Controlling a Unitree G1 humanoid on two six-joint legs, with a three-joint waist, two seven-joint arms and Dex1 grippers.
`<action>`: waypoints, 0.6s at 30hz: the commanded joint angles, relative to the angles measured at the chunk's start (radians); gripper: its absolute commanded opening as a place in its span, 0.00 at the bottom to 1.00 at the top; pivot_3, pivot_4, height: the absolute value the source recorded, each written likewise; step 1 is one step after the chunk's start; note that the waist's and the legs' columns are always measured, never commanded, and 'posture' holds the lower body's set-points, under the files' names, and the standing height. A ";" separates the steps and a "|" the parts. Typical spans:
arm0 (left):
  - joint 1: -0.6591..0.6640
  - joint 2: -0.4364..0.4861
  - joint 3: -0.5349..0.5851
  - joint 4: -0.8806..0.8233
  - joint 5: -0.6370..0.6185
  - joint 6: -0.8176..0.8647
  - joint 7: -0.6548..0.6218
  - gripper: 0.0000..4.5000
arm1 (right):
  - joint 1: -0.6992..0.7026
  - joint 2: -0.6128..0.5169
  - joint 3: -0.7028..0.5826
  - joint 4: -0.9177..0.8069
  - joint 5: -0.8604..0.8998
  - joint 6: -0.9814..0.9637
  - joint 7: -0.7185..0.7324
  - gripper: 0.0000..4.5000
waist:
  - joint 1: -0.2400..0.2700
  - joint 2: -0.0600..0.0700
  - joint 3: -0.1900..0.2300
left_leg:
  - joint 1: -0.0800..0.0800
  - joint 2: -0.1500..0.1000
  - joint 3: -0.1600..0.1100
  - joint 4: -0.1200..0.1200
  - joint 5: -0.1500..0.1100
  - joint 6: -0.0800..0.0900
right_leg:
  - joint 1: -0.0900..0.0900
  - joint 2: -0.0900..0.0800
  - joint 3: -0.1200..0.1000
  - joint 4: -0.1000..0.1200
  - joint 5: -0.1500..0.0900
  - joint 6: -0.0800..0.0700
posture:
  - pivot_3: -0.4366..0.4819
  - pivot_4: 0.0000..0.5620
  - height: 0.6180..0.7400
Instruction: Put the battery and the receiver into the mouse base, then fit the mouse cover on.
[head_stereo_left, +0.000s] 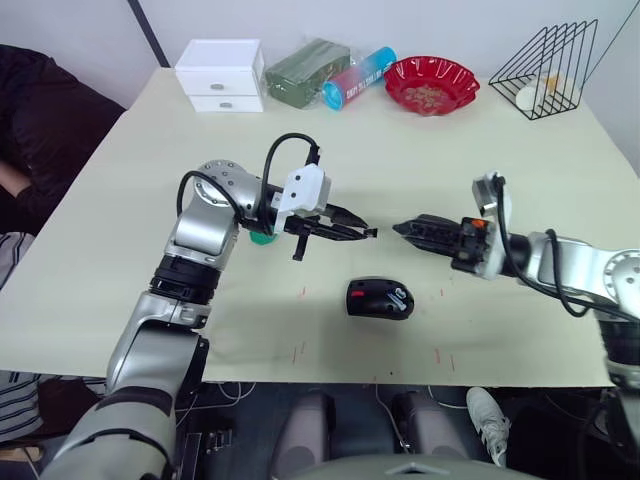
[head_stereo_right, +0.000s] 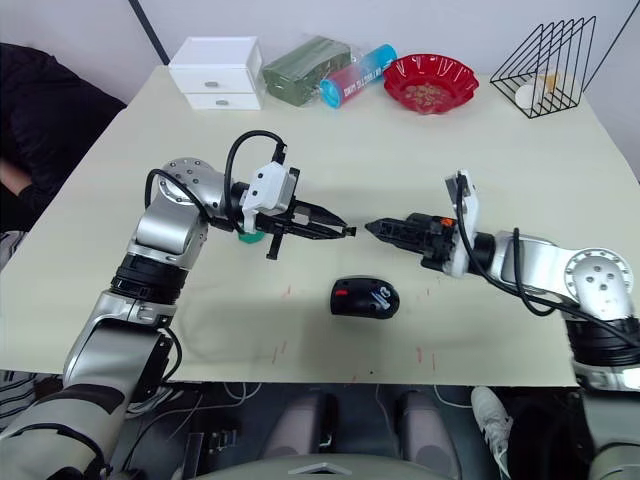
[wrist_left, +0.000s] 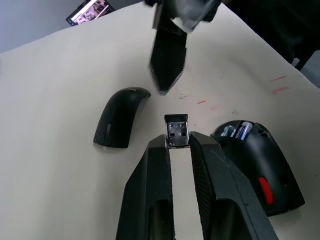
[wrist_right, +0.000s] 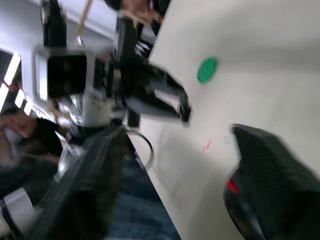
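Oval matte black mouse base (head_stereo_left: 380, 298)

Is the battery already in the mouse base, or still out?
In. The left wrist view shows the battery lying in the open compartment of the base, with the cover still off, lying apart on the table.

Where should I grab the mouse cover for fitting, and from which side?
Take the cover across its narrow width, on the two long edges near the middle, coming down from above. It lies arched side up and apart from the mouse base, so both edges look reachable.
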 joint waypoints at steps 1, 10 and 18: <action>-0.020 -0.002 -0.005 -0.030 -0.007 -0.012 -0.007 0.01 | -0.021 0.029 -0.053 0.004 0.034 0.024 -0.045 0.49 | 0.000 0.000 0.000 | -0.001 0.000 0.000 0.000 0.000 0.000 | 0.000 0.000 -0.001 -0.001 0.000 0.000 | 0.48 0.27 1.00; -0.019 -0.014 -0.016 -0.022 -0.003 -0.022 -0.001 0.01 | -0.036 0.096 -0.091 0.026 0.034 0.081 -0.099 0.49 | -0.010 0.000 0.000 | -0.002 0.000 0.000 0.000 0.000 0.000 | -0.001 0.000 0.000 0.000 0.000 0.000 | 0.48 0.27 1.00; -0.024 -0.019 -0.018 -0.001 -0.003 -0.036 -0.001 0.01 | -0.036 0.100 -0.083 0.027 0.034 0.123 -0.098 0.49 | -0.011 0.000 0.000 | -0.001 0.000 0.000 0.000 0.000 0.000 | -0.001 0.000 0.000 -0.001 0.000 0.000 | 0.48 0.27 1.00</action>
